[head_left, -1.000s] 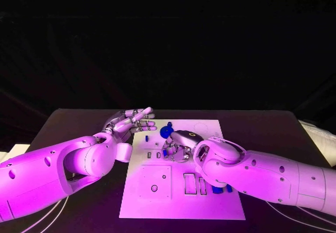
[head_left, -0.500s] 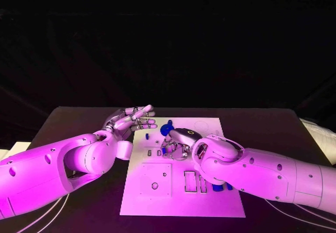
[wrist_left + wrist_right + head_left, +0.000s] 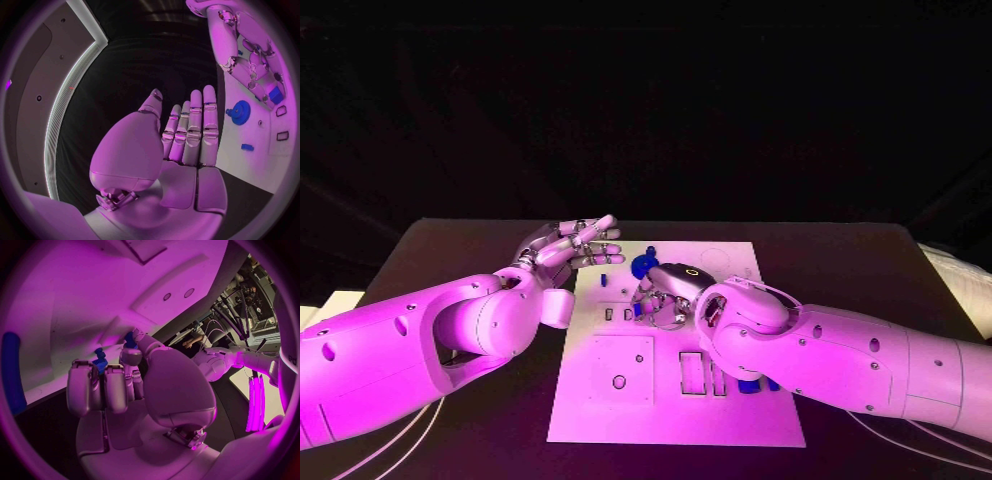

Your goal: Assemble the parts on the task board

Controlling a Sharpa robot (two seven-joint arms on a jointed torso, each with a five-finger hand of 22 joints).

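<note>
The white task board (image 3: 733, 415) lies mid-table. My right hand (image 3: 668, 292) is down on its middle with the fingers curled, and it pinches a small blue part (image 3: 100, 361) at its fingertips; that part (image 3: 274, 94) also shows from the left wrist. A blue gear (image 3: 643, 266) stands on the board just beyond this hand. My left hand (image 3: 574, 243) hovers over the board's far left corner, flat, fingers straight and empty (image 3: 187, 135). A small blue piece (image 3: 247, 147) lies near the gear (image 3: 238, 108).
More blue parts (image 3: 754, 385) lie on the board beside my right forearm, next to rectangular slots (image 3: 692, 372). A square recess (image 3: 617, 372) sits at the board's near left. Black table (image 3: 473, 255) surrounds the board.
My left hand has stayed where it was, still flat. My right hand stays curled at the same spot on the board.
</note>
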